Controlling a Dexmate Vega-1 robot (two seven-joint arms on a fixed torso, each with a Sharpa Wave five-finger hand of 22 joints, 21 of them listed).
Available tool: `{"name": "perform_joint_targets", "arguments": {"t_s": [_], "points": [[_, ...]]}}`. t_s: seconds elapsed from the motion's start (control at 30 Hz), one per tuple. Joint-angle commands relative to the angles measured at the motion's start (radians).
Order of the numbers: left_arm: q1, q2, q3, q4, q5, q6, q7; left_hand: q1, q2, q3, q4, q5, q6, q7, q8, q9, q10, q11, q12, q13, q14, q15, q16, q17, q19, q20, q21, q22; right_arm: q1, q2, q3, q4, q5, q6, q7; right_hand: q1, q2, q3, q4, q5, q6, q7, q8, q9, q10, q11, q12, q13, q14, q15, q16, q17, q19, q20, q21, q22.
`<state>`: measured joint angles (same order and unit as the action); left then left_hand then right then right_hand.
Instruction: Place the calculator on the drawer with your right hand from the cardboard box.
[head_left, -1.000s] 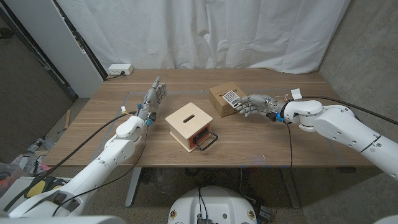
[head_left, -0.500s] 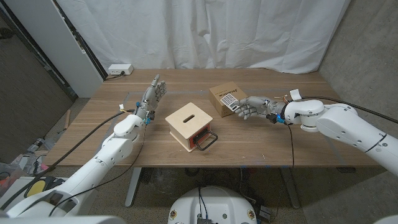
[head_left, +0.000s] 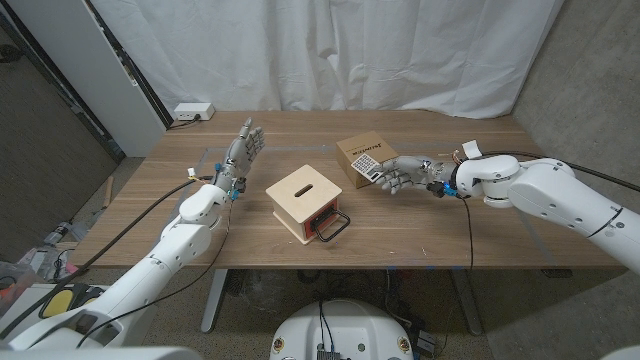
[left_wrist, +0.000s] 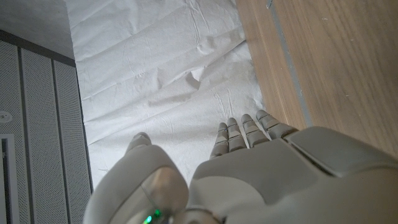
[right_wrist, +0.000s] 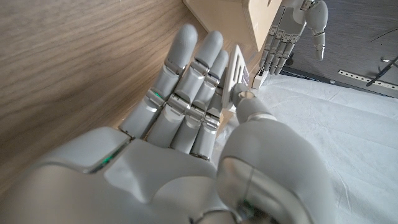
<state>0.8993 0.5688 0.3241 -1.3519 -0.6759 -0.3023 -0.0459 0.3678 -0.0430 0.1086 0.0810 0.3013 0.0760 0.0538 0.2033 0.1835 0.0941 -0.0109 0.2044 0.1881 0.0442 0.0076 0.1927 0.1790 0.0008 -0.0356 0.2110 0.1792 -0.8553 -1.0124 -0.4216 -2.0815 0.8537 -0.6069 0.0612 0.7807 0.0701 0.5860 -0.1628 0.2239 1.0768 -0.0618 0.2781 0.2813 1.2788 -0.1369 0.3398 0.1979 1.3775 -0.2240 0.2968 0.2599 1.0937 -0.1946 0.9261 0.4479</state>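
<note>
The right hand (head_left: 398, 175) is over the wooden surface (head_left: 430, 235), just in front of the cardboard box (head_left: 358, 152), and it holds the calculator (head_left: 370, 161). In the right wrist view the calculator (right_wrist: 237, 68) is seen as a thin white plate, pinched between the thumb and the fingers (right_wrist: 186, 81). The other fingers are close together and only a little bent, reaching forward along the plate. In the head view the calculator stands tilted, its face with the dark keys turned upward, and its upper part is against the top edge of the cardboard box. I cannot tell if it touches the box or is lifted free.

The drawer (head_left: 305, 201), a small light wooden box with a slot on its top and a black wire handle on its front, stands at the middle of the surface, near the right hand but apart from it.

The left hand (head_left: 243, 150) is raised over the far left part of the surface, palm upright. Its fingers (left_wrist: 239, 134) are straight, side by side and slightly apart, the thumb set off to the side, and it holds nothing.

A small white device (head_left: 193, 112) with a cable lies at the far left corner, before the white curtain (head_left: 330, 50).
</note>
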Motion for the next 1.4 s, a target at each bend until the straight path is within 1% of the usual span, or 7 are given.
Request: {"name": "perform_joint_targets", "arguments": {"t_s": [0.03,0.1,0.3,0.47,0.7,0.97,1.4], "points": [[-0.001,-0.004,-0.003,-0.005,-0.001,-0.021,-0.005,0.003,0.011,-0.005,-0.001,0.001,0.014,0.000,-0.001,0.005,0.005,0.003,0.001,0.002,0.009,-0.001,0.000,0.005,0.008,-0.008,-0.003,0.001,0.018,-0.007,-0.020,0.001,0.005,0.009,0.047,0.027,0.025,0.013,0.002,0.004,0.002,0.003,0.003,0.003,0.001,0.002,-0.001,0.006,0.006,0.000,0.007,0.000,-0.005,-0.022,0.007,0.007],[0.000,-0.004,-0.003,-0.009,0.000,-0.019,-0.002,0.003,0.012,-0.006,-0.001,0.001,0.015,0.000,-0.001,0.005,0.005,0.003,0.001,0.002,0.010,-0.001,0.000,0.005,0.007,-0.007,-0.004,0.001,0.019,-0.008,-0.021,0.002,0.005,0.010,0.052,0.027,0.025,0.013,0.002,0.005,0.001,0.003,0.002,0.004,0.000,0.002,-0.001,0.006,0.006,0.000,0.008,0.000,-0.005,-0.022,0.008,0.008],[0.039,0.009,-0.009,-0.080,0.003,0.002,0.040,0.004,0.012,-0.007,-0.001,0.000,0.016,0.000,-0.001,0.005,0.008,0.007,0.002,0.002,0.011,-0.001,0.001,0.005,0.008,-0.007,-0.004,0.001,0.039,-0.012,-0.027,0.008,0.019,-0.007,0.086,0.026,0.024,0.017,0.002,0.006,0.005,0.004,0.002,0.006,-0.001,0.005,-0.002,0.007,0.005,0.000,0.010,-0.001,-0.007,-0.022,0.013,0.012],[0.047,0.019,-0.013,-0.096,-0.006,0.013,0.036,0.004,0.013,-0.008,-0.001,0.000,0.017,0.000,0.000,0.005,0.011,0.004,0.003,0.002,0.012,-0.001,0.001,0.005,0.009,-0.008,-0.004,0.001,0.066,-0.008,-0.042,0.003,0.014,-0.026,0.107,0.026,0.024,0.018,0.003,0.007,0.005,0.005,0.000,0.006,-0.001,0.004,-0.003,0.008,0.006,0.000,0.012,-0.001,-0.008,-0.022,0.016,0.014],[-0.002,0.010,-0.001,-0.062,-0.021,0.010,-0.029,0.005,0.014,-0.009,-0.001,-0.001,0.020,0.000,0.000,0.005,0.012,0.007,0.003,0.002,0.014,-0.002,0.001,0.005,0.011,-0.008,-0.004,0.001,0.038,-0.031,-0.015,-0.046,0.030,-0.023,0.078,0.026,0.024,0.020,0.003,0.008,0.003,0.003,-0.001,0.008,0.000,0.004,-0.003,0.009,0.007,0.000,0.014,-0.002,-0.009,-0.022,0.019,0.018],[-0.011,0.015,0.003,-0.057,-0.025,0.013,-0.054,0.006,0.014,-0.010,-0.001,-0.001,0.022,0.001,0.000,0.005,0.012,0.002,0.002,0.002,0.015,-0.001,0.001,0.005,0.012,-0.009,-0.004,0.001,0.022,-0.037,-0.011,-0.071,0.043,-0.030,0.057,0.026,0.023,0.023,0.002,0.009,0.003,0.003,-0.002,0.009,0.000,0.004,-0.002,0.011,0.008,-0.001,0.016,-0.003,-0.010,-0.022,0.022,0.021],[-0.021,0.017,0.001,-0.025,-0.034,0.003,-0.087,0.007,0.015,-0.013,-0.001,-0.002,0.024,0.000,0.000,0.005,0.014,0.005,0.002,0.002,0.017,0.000,0.000,0.005,0.012,-0.008,-0.005,0.001,0.056,0.004,-0.050,-0.053,0.058,-0.080,0.047,0.024,0.022,0.026,0.003,0.011,0.004,0.002,-0.004,0.012,-0.002,0.002,-0.004,0.012,0.005,0.000,0.017,-0.005,-0.014,-0.022,0.028,0.027]]}}
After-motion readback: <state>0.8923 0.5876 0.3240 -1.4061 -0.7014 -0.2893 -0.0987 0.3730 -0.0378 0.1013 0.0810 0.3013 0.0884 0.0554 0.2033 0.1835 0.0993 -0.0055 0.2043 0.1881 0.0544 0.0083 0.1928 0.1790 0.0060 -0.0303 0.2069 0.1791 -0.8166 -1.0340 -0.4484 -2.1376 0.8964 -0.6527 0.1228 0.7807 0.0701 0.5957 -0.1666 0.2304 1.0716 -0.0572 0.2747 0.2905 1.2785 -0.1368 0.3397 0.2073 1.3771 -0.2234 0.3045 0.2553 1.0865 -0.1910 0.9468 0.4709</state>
